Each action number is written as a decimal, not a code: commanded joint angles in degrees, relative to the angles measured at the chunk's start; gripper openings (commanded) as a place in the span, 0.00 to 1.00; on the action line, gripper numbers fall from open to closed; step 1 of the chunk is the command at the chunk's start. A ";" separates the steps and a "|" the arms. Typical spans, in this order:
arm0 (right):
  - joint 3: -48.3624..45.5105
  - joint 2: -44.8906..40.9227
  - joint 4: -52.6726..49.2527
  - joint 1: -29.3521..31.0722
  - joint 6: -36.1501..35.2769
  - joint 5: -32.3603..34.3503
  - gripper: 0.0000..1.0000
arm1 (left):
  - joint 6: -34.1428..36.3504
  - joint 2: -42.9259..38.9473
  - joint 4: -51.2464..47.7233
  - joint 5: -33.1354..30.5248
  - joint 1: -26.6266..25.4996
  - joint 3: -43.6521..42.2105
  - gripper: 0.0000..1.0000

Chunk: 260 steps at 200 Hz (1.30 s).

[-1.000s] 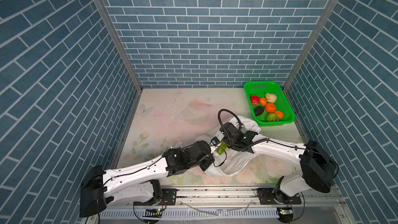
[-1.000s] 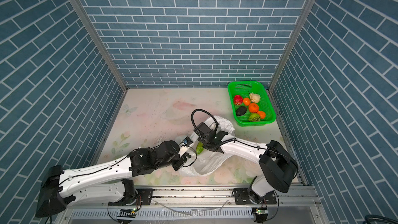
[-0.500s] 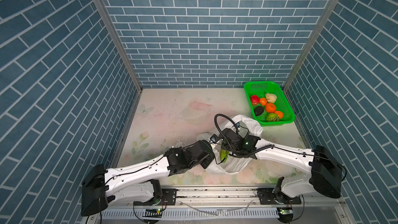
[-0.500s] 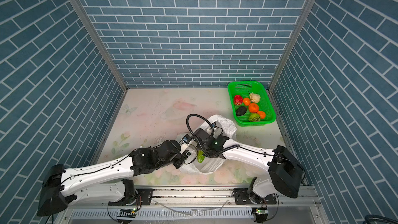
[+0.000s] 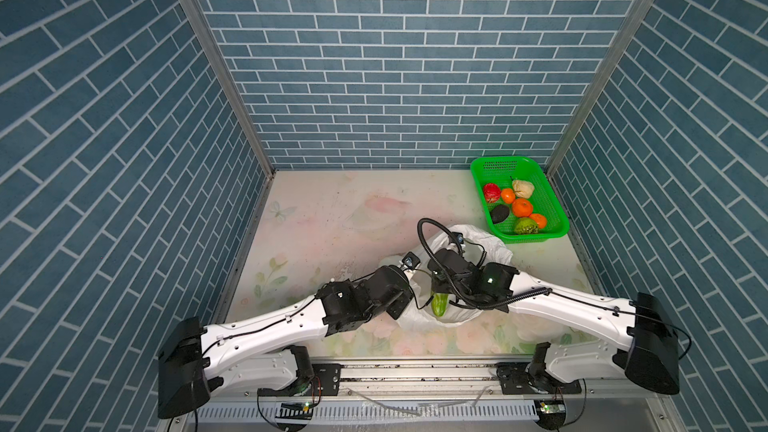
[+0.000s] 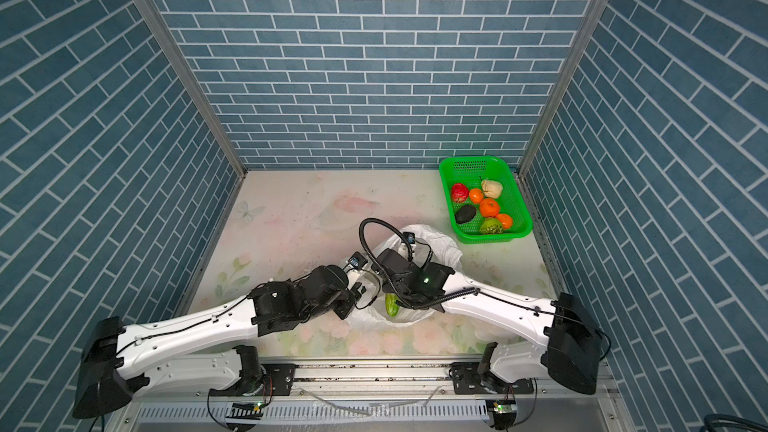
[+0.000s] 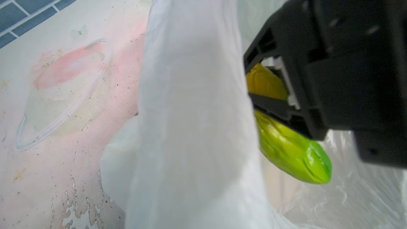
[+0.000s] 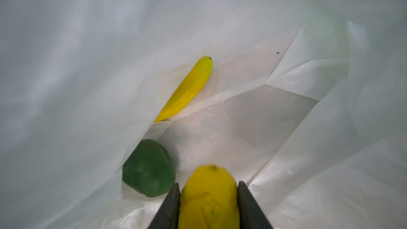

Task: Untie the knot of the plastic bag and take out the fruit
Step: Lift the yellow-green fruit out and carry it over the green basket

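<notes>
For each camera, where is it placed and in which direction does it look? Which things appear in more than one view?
Top views: high at the front, looking down over the table; left arm, right arm, plastic bag, green basket show.
Left wrist: beside the bag, facing its white wall; nothing of its own arm, only the right fingers.
Right wrist: at the bag's mouth, looking inside: banana, dark green fruit, own fingers.
Shared: the yellow-green fruit between the right fingers appears in every view.

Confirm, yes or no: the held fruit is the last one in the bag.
No: the right wrist view shows a yellow banana and a dark green fruit lying inside the plastic bag beyond the held fruit.
</notes>
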 commanded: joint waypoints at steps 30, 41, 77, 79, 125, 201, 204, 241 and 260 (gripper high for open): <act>7.15 -6.78 -6.30 -0.03 -5.80 6.10 0.33 | -0.20 2.12 0.60 0.21 0.43 2.03 0.00; 8.51 -7.52 -7.00 -0.16 -6.91 6.72 0.33 | -0.15 2.37 0.69 0.24 0.46 2.29 0.00; 12.50 -10.16 -7.81 -2.73 -10.70 6.60 0.33 | 0.12 2.82 0.60 -0.18 0.47 2.70 0.00; 12.69 -10.36 -7.78 -3.02 -10.90 6.50 0.33 | 0.10 2.82 0.60 -0.19 0.43 2.69 0.00; 16.33 -13.76 -6.43 -13.42 -15.58 1.04 0.34 | -0.43 2.75 0.42 -0.26 0.45 2.52 0.00; 17.52 -11.80 2.62 -39.57 -19.17 -13.58 0.36 | -0.47 2.26 -2.41 -0.05 0.41 3.21 0.00; 17.45 -11.46 3.06 -40.61 -19.24 -14.14 0.36 | -0.44 2.20 -2.64 0.07 0.38 3.29 0.00; 15.86 -6.03 9.15 -50.78 -20.10 -17.75 0.36 | 1.12 1.50 -4.99 0.50 0.37 3.83 0.00; 14.48 -1.23 13.35 -55.01 -20.70 -18.51 0.36 | 1.74 1.02 -5.71 0.49 0.41 3.76 0.00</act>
